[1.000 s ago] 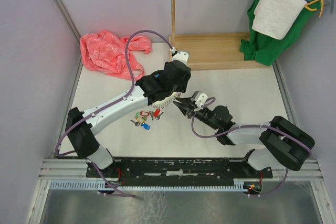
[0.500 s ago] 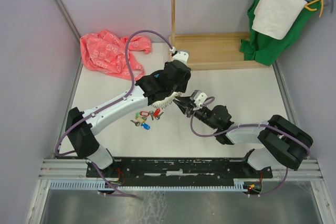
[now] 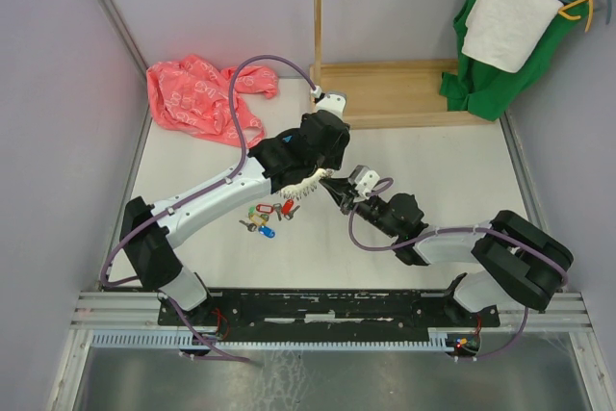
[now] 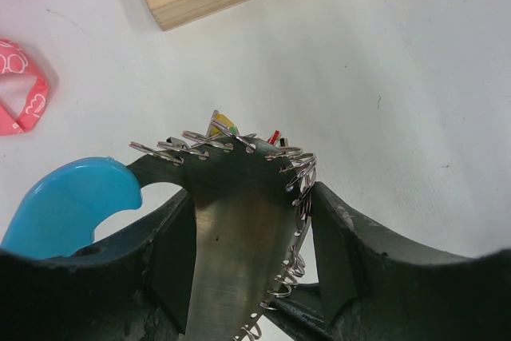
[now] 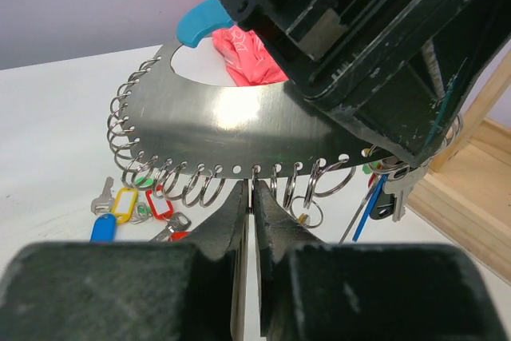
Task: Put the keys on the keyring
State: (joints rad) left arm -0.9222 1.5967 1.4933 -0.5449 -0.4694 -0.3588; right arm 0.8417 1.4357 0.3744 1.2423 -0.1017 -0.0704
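The keyring (image 5: 231,129) is a flat steel plate edged with small split rings, with a light-blue handle (image 4: 68,201). It hangs above the table, and my left gripper (image 4: 249,197) is shut on the plate (image 3: 306,183) across its width. My right gripper (image 5: 253,196) meets the plate's lower edge, its jaws pinched on one split ring (image 5: 254,175). A key on a blue tag (image 5: 382,191) hangs from a ring at the right. Loose keys (image 3: 262,220) with yellow (image 5: 124,204), red (image 5: 160,204) and blue tags lie on the table below.
A pink patterned cloth (image 3: 197,98) lies at the back left. A wooden tray (image 3: 395,91) sits at the back centre, close behind the plate. A green cloth with a white towel (image 3: 505,21) hangs on hangers at the back right.
My right gripper has edged left up to the plate's edge and its jaws have narrowed onto a split ring. The left arm and plate have stayed still.
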